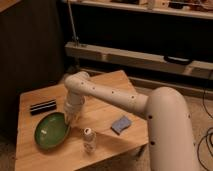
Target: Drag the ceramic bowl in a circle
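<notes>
Green ceramic bowl [52, 131] sits near the table's [107, 82] front-left corner. I see the gripper [68, 118] at the bowl's right rim; its grip I cannot tell.

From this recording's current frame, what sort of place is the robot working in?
Probably a lab or workshop: a small wooden table on speckled flooring, with metal shelving and cables behind. The gripper sits at the ceramic bowl's rim.

Wood table [107, 107] carries green ceramic bowl [51, 131] at front left, dark flat box [43, 106] behind it, small white bottle [88, 139] upright near front edge, blue sponge [121, 124] to its right. Gripper [70, 116] at bowl's right rim.
</notes>
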`<state>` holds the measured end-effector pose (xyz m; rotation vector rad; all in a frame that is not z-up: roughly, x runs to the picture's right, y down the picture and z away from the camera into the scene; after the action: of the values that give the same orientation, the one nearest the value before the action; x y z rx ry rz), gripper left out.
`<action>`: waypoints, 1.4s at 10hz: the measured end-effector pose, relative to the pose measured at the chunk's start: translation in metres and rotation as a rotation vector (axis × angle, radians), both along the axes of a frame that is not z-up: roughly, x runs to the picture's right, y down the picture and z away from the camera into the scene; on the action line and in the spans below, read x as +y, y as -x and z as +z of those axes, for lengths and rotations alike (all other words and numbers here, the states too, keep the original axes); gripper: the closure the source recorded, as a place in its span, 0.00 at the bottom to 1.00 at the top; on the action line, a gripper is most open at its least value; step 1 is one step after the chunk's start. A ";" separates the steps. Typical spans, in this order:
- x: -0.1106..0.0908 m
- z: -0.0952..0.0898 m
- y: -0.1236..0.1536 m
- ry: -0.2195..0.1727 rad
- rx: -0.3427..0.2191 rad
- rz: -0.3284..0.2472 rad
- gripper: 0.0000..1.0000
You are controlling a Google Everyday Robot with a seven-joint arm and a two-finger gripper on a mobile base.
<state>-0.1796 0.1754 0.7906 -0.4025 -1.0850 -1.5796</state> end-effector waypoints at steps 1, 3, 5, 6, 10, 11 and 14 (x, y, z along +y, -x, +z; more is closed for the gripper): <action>0.004 -0.002 -0.002 0.002 -0.012 -0.029 1.00; 0.017 -0.012 -0.009 -0.003 -0.053 -0.102 1.00; 0.035 -0.027 -0.012 -0.009 -0.089 -0.173 1.00; 0.039 -0.029 -0.019 -0.007 -0.093 -0.188 1.00; 0.065 -0.046 -0.001 -0.001 -0.163 -0.264 1.00; 0.066 -0.048 0.017 -0.004 -0.191 -0.280 1.00; 0.066 -0.054 0.073 -0.009 -0.263 -0.322 1.00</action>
<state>-0.2524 0.2415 0.7365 -0.3847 -1.2581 -1.9627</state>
